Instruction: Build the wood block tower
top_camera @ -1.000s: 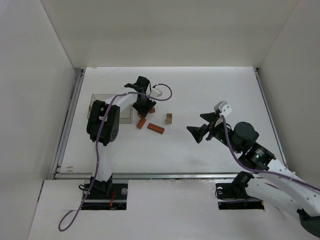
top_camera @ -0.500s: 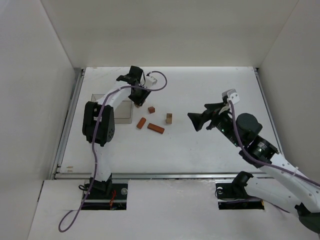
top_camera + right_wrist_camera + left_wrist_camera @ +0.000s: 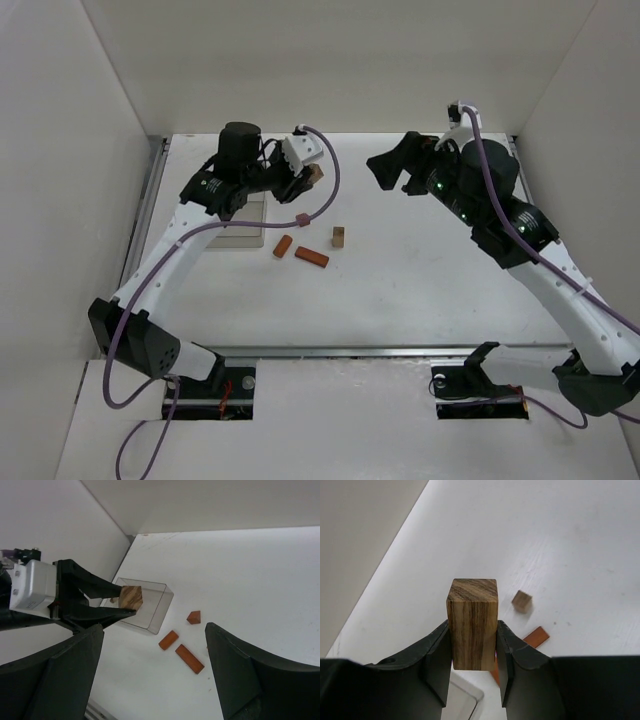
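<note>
**Left arm holds one block in the air, four others loose on the bench**

- The left fingers (image 3: 441,652) pinch a tan-and-brown striped wooden block (image 3: 472,607) by its two side faces. The block stands upright in the grip, its top end sticking out past the fingertips, well above the white bench (image 3: 420,290).
- The right fingers (image 3: 231,655) are spread wide with nothing between them. They hang over the back part of the bench, just right of the middle, pointing toward the left arm and well apart from every block.
- Other task pieces, all flat on the bench and none stacked:
  - small reddish-brown wedge-like piece (image 3: 194,617), just right of the box
  - short reddish-brown bar (image 3: 168,640), near the box's front corner
  - longer reddish-brown bar (image 3: 189,658), just beside the short one but not touching it
  - small light tan cube (image 3: 339,236), standing alone to the right of the bars
- A clear plastic box (image 3: 159,611) sits at the left side of the bench. From above, the left arm crosses over it and hides part of it. From the right wrist, the held block shows in front of the box's top edge.
- A purple cable (image 3: 331,180) loops off the left wrist and hangs over the spot by the wedge-like piece, blocking the top view there.
- White walls (image 3: 330,70) close the bench in on three sides.
</note>
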Robot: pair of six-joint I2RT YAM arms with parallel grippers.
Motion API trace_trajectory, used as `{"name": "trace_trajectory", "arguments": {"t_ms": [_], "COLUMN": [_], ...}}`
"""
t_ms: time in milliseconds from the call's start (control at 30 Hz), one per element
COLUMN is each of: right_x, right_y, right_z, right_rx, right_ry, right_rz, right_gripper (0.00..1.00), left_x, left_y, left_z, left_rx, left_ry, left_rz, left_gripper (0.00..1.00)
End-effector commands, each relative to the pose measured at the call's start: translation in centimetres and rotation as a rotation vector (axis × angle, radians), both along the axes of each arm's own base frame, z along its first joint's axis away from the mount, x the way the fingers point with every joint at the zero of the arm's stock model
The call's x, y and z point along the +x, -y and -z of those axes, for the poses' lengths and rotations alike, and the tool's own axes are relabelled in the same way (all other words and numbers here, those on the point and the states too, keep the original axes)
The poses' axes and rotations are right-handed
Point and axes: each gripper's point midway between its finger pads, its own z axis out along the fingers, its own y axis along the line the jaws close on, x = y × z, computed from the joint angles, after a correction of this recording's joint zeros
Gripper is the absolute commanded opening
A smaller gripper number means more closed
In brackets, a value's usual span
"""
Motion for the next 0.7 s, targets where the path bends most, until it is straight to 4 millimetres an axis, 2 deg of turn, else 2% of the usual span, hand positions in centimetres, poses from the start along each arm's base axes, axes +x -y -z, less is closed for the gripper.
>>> {"name": "trace_trajectory", "arguments": {"t_ms": [0,67,167,200,267,300,367,533,667], "right_x": [-0.3,-0.3,-0.2,-0.1,-0.5,-0.6,-0.7,0.0,0.3], "right_y": [-0.4,-1.8,-4.2,-4.6,-5.7,-6.0,-6.2,-6.2,-6.7], "right_z": [0.1,0.3,2.1,2.1,2.5,3.2,3.3,6.7,7.6], "right_rx": [0.038,0.046,0.047,0.047,0.056,0.053,0.054,0.012,0.002], "right_ry": [-0.065,-0.07,-0.133,-0.137,-0.158,-0.169,-0.169,-0.241,-0.262], "right_rz": [-0.02,-0.095,-0.192,-0.208,-0.268,-0.283,-0.297,-0.27,-0.277], "right_gripper": [0.87,0.86,0.84,0.84,0.78,0.76,0.74,0.77,0.77], "left_x": [-1.7,-3.0,-4.4,-4.7,-5.0,-5.3,-5.3,-5.8,-6.1], "left_y": [2.9,4.3,5.6,5.9,6.3,6.6,6.6,7.0,7.0], "left_z": [0.3,-0.1,-0.8,-0.6,-0.6,-0.6,-1.0,-2.3,-2.1], "left_rx": [-0.084,-0.086,-0.069,-0.061,-0.051,-0.051,-0.06,-0.081,-0.081], "left_ry": [-0.056,-0.05,-0.002,-0.008,0.002,0.002,0.003,0.02,0.009], "left_rz": [0.16,0.203,0.259,0.261,0.275,0.284,0.28,0.296,0.304], "left_gripper": [0.0,0.0,0.0,0.0,0.0,0.0,0.0,0.0,0.0]}}
